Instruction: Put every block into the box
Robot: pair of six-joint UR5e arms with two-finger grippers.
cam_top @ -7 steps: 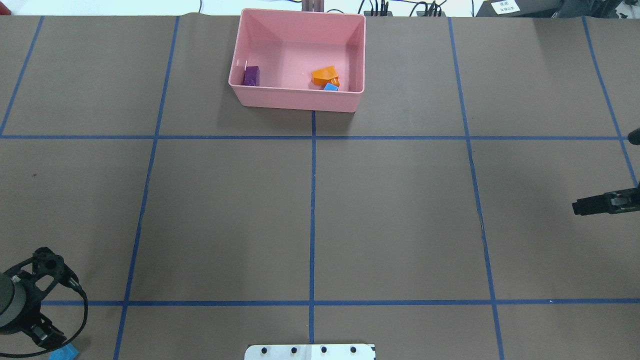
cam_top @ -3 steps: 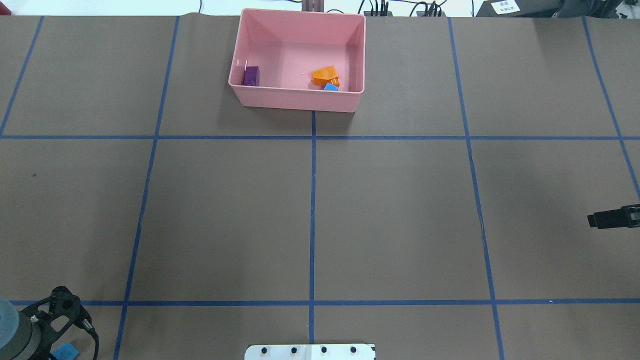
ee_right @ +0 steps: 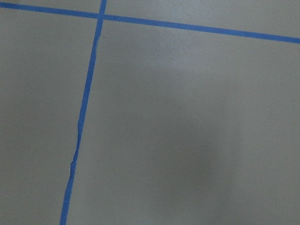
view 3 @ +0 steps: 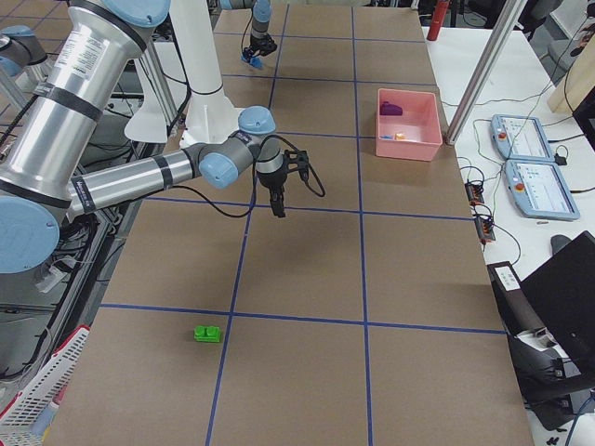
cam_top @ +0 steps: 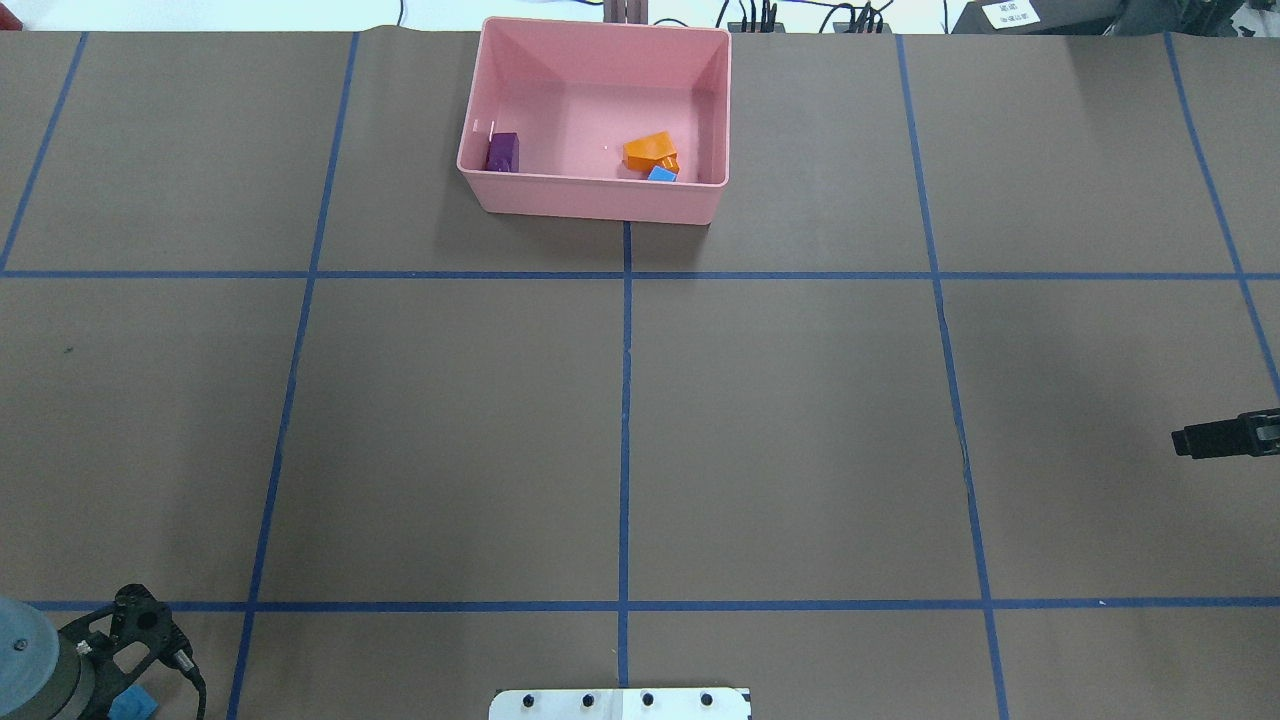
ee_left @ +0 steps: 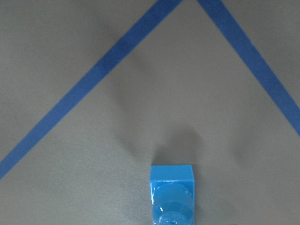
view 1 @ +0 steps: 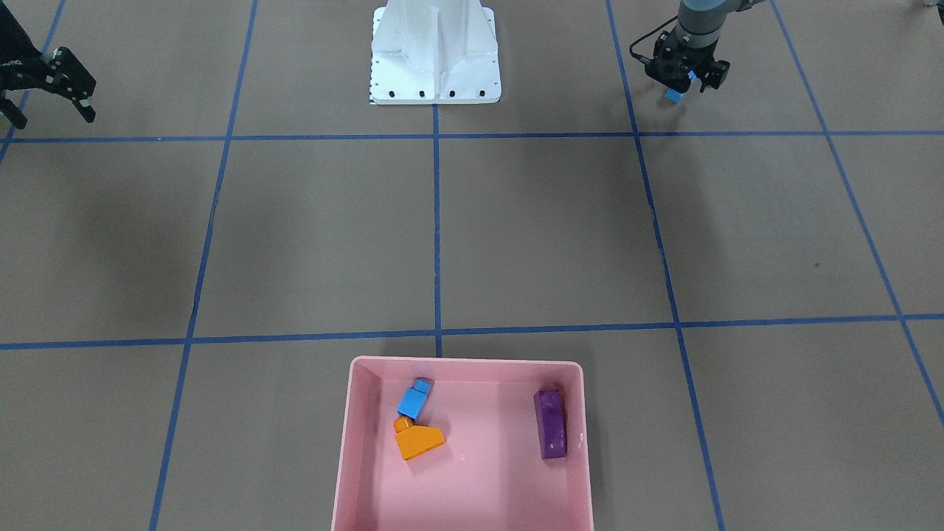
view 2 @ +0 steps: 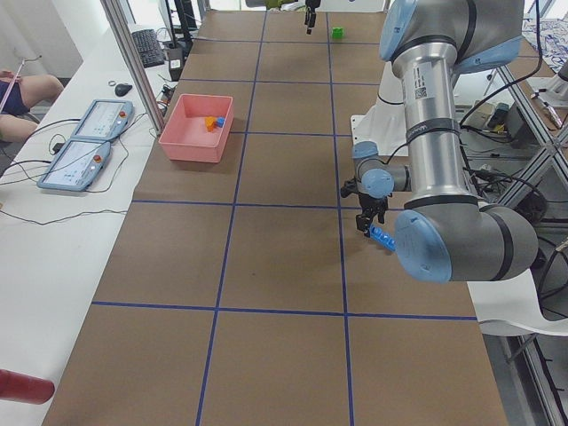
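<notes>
Left claw (view 1: 684, 85) slid toward near-left corner | wide, directly over long blue block (view 1: 672, 95) | right claw (view 1: 50, 110) wide

glossy plast. blue block (ee_left: 171, 187), matt tbl (cam_top: 800, 430)

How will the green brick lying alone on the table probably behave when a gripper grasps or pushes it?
The green brick looks like hard moulded plastic, so it probably stays rigid when gripped. It is small, likely light. It lies low and flat on the table, so a push would probably slide it, not roll it.
</notes>
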